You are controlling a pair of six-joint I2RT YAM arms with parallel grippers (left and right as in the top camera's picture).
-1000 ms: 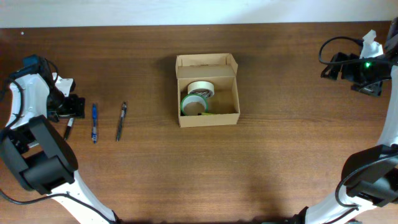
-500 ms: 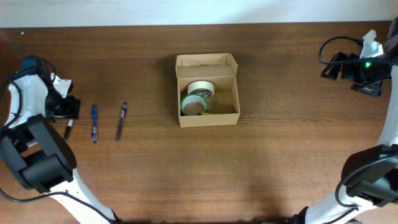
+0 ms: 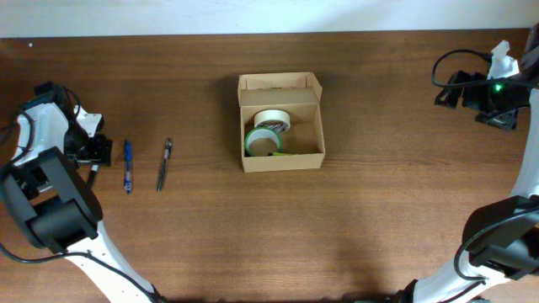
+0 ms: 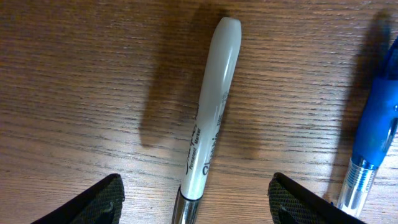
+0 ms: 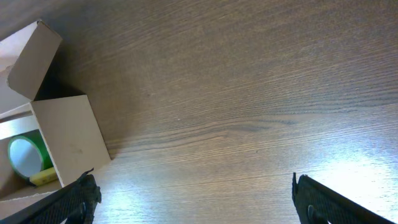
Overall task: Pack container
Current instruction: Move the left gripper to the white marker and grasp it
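Observation:
The container [image 3: 290, 160], a tan cardboard box with its lid flap open at the back, stands mid-table. It holds a cream tape roll [image 3: 273, 119], a green tape roll [image 3: 261, 141] and a small yellow item [image 3: 285, 154]. My left gripper [image 3: 91, 151] is open at the far left, low over a white marker [image 4: 208, 118]. In the left wrist view the left gripper [image 4: 194, 205] has a fingertip on each side of the marker. My right gripper [image 3: 450, 88] is open and empty at the far right. The right wrist view shows it [image 5: 193, 199] over bare wood, with the container [image 5: 65, 134] to its left.
A blue pen [image 3: 127, 166] and a black pen [image 3: 164, 163] lie parallel just right of the left gripper. The blue pen [image 4: 373, 143] lies close to the right fingertip in the left wrist view.
My left gripper has lowered and shifted slightly toward the front edge, settling over the white marker. The right arm and the container have not moved.

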